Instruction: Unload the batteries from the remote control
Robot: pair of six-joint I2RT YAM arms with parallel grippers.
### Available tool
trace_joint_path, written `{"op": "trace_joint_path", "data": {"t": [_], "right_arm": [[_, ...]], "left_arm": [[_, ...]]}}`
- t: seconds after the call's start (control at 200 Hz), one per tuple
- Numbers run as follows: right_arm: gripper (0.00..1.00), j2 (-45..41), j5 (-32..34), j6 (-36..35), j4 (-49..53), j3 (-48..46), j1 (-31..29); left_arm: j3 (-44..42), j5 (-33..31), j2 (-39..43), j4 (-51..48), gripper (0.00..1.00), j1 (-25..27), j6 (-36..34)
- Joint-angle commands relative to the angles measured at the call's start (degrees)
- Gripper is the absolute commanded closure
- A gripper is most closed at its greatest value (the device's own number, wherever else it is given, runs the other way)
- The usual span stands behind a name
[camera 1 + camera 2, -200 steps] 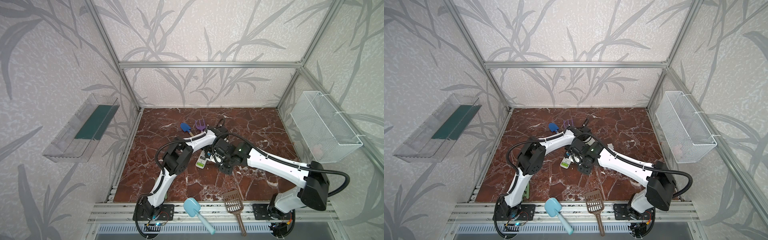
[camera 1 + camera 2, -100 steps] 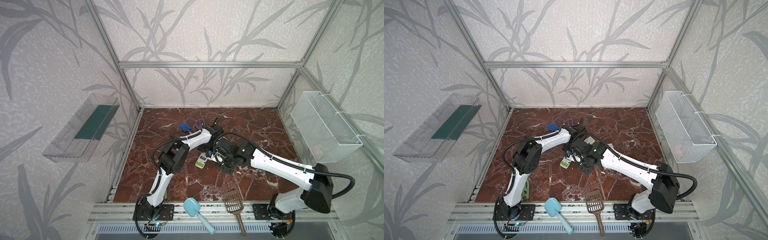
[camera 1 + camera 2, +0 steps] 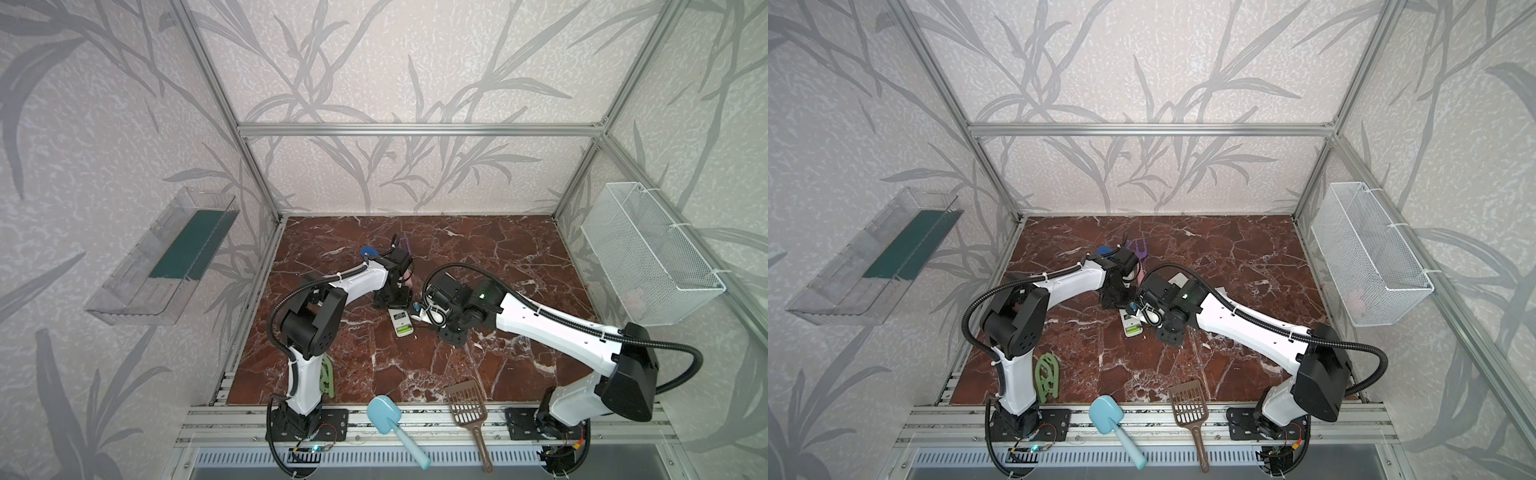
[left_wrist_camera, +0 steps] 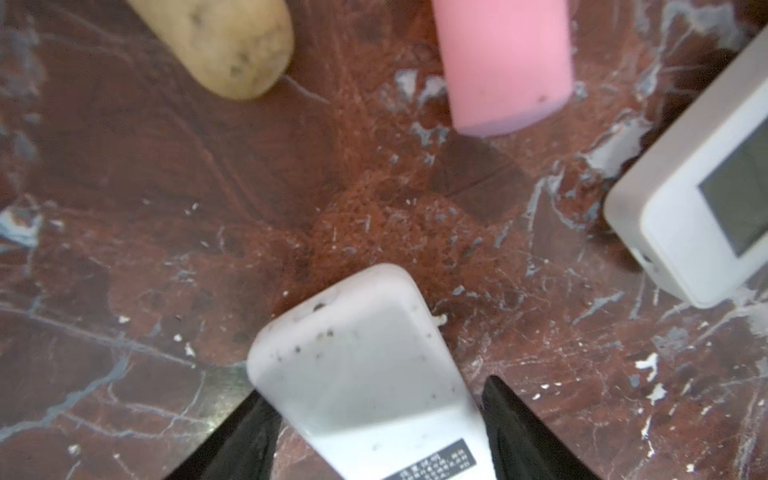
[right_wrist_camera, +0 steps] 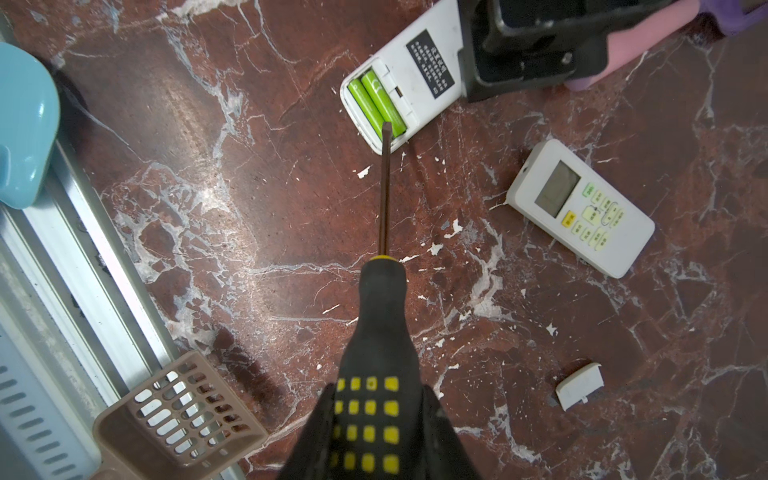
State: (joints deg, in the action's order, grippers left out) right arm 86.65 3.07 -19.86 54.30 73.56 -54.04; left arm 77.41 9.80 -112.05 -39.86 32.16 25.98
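Gripping screwdriver (image 5: 383, 316), right hand (image 5: 378, 390) sets tip at batteries (image 5: 376, 102); left hand (image 4: 380, 388) spread astride remote (image 4: 353, 353).

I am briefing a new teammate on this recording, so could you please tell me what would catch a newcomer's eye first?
The two lime-green batteries stand out at once, lying side by side in the open bay of the face-down remote on the table. The screwdriver, held in the right end effector, has its tip at one battery's end, while the left end effector straddles the remote's other end.
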Motion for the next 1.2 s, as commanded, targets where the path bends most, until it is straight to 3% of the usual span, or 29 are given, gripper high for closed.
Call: {"op": "trace_joint_path", "data": {"t": [0.0,0.235,0.47,0.92,1.195], "right_arm": [[1.00,0.9,1.5,-2.2,1.9,2.2,0.3],[1.00,1.2,4.6,-7.7,1.8,1.7,0.8],[1.00,-0.4,3.5,-13.5,-1.3,-0.3,0.4],[1.00,-0.5,5.2,-14.4,-2.5,-1.2,-0.4],[1.00,-0.5,5.5,-15.0,-3.1,-1.0,-0.5]], "left_arm": [[0.6,1.2,1.4,2.0,0.24,0.2,1.3],[1.4,0.9,0.1,1.7,0.24,0.1,1.1],[0.1,0.2,0.5,2.0,0.27,0.1,1.4],[0.0,-1.3,-0.2,1.1,0.42,0.5,1.5],[1.2,-2.0,-0.8,0.5,0.39,1.2,1.8]]}}
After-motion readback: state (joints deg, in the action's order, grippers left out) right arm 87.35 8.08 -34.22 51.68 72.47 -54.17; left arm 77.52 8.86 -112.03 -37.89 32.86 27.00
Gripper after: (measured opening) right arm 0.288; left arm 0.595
